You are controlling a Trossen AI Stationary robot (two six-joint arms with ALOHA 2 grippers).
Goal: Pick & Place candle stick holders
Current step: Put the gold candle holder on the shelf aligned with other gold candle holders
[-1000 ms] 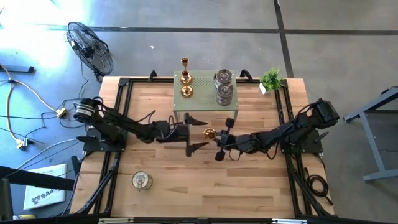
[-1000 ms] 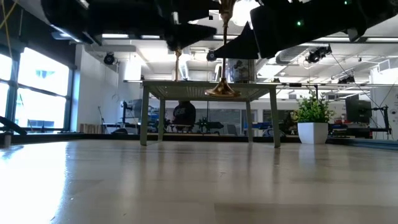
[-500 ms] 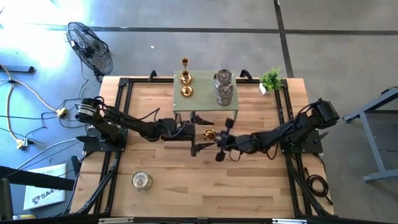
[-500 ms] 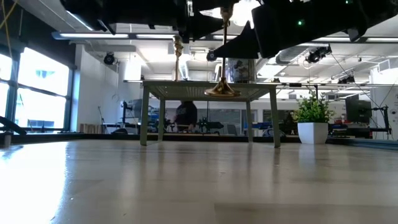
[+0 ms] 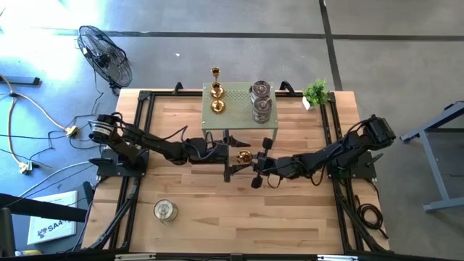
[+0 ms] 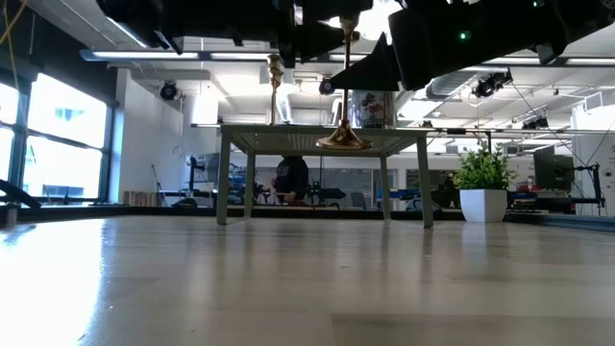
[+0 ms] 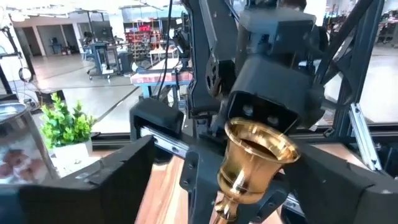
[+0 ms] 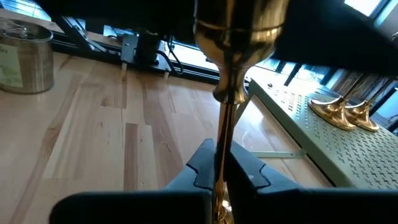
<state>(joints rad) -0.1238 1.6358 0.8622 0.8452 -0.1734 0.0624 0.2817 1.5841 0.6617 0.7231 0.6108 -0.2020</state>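
The gold candle holder [image 5: 244, 156] hangs above the table's middle, its thin stem clamped by the right gripper [image 5: 255, 165], so the left gripper [image 5: 229, 157], fingers spread around its cup, should close gently before the right one lets go.

high: overhead, straight down, far | low: tabletop level, facing green stand [image 6: 322, 137] | wrists: close, facing each other | shared: gold candlestick [image 5: 244, 156] between the grippers

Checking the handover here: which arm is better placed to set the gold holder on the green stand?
Right: the right gripper is shut on the gold holder, beside the green stand. The left gripper is open around it.
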